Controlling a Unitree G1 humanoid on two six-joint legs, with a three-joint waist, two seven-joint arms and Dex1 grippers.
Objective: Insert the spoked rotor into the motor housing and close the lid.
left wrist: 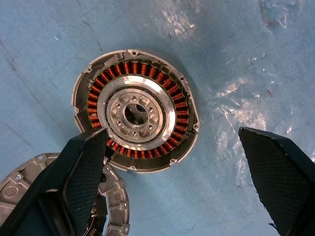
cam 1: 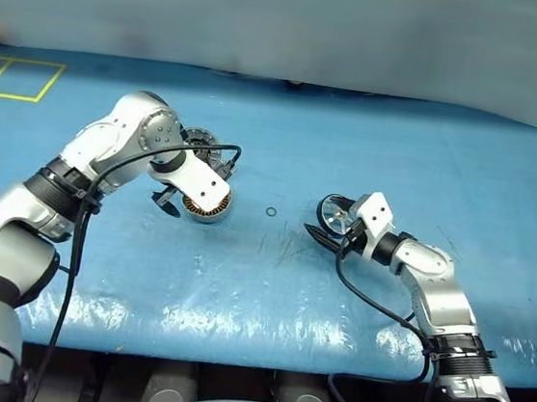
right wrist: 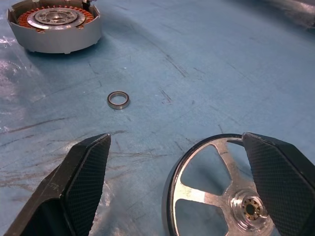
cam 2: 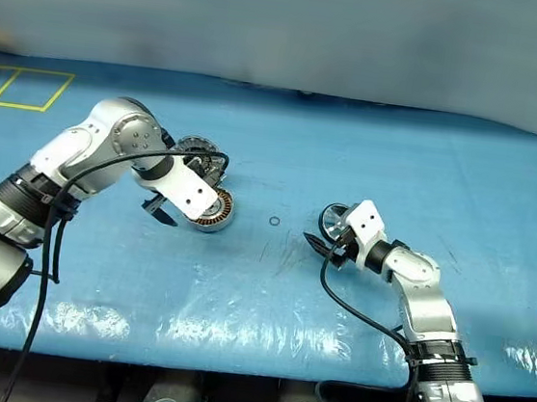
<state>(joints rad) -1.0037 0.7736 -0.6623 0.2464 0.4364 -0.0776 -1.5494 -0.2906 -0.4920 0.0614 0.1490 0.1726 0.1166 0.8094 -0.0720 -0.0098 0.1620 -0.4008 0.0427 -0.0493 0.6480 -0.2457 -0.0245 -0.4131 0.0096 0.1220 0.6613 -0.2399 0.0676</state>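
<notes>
A: Where is everything?

B: The housing (left wrist: 136,110) lies flat on the blue table (cam 1: 373,135), windings up. The left gripper (left wrist: 172,167) hangs above it pointing down, fingers spread wide, holding nothing. The lid (left wrist: 29,196) lies just beside the housing, touching or overlapping its edge; I can't tell which. The rotor (right wrist: 221,191) lies flat, well apart to the right. The right gripper (right wrist: 177,177) is low over it, nearly level, jaws spread, one finger over the rotor's far side and the other on bare table. Nothing is gripped.

A: What could go wrong?

B: The rotor is thin and flat on the table. If the fingers close from this shallow angle, I'd expect them to ride over the rim or push it away rather than lift it. A small loose ring (right wrist: 118,100) lies between rotor and housing, and a sweeping arm could knock it. The lid sits so close to the housing that the left fingers, coming down, might catch it and shift both.

A: Anything hard to make out?

B: In the head views the left gripper covers part of the housing and lid. The lid is cut off in the left wrist view, so I can't tell which face is up. The rotor's near side is cut off in the right wrist view.
</notes>
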